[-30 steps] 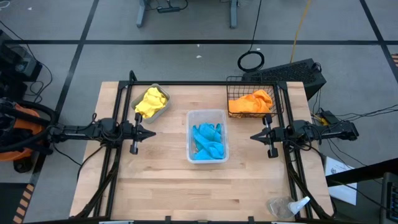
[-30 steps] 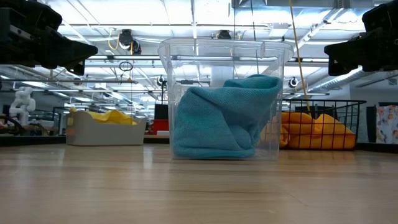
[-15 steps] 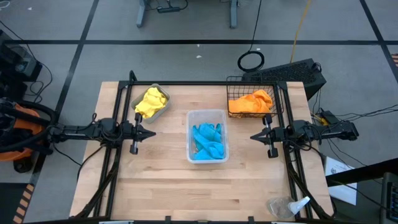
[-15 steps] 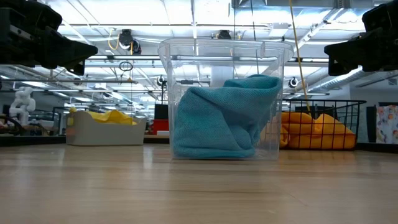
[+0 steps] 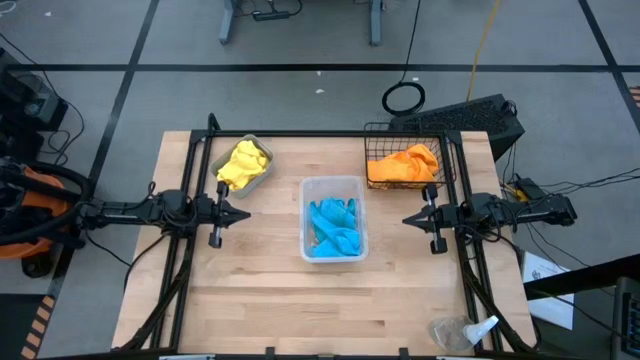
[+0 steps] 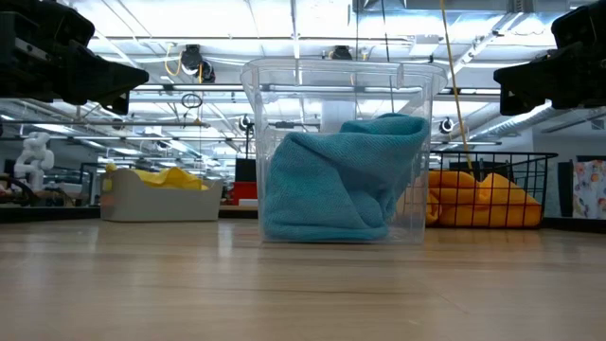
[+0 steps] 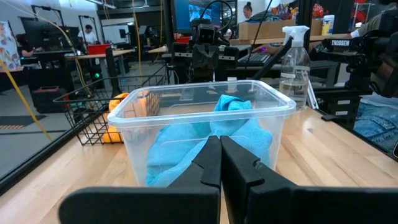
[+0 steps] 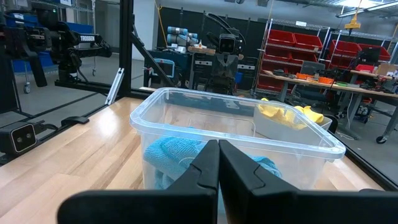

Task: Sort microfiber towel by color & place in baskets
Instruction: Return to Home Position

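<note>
The sky blue towels (image 5: 334, 229) lie bunched in the clear plastic tub (image 5: 335, 184) at the table's middle. Yellow towels (image 5: 242, 163) fill the grey metal bin (image 5: 262, 181) at the far left. Orange towels (image 5: 404, 164) sit in the black wire-mesh basket (image 5: 379, 131) at the far right. My left gripper (image 5: 246, 214) hovers left of the tub, shut and holding nothing. My right gripper (image 5: 406, 219) hovers right of the tub, also shut and holding nothing. Both point at the tub.
A clear plastic spray bottle with a white trigger head stands at the table's near right corner. Bare wood (image 5: 300, 300) spreads across the near half of the table. Black frame rails (image 5: 300, 133) run along the table's edges.
</note>
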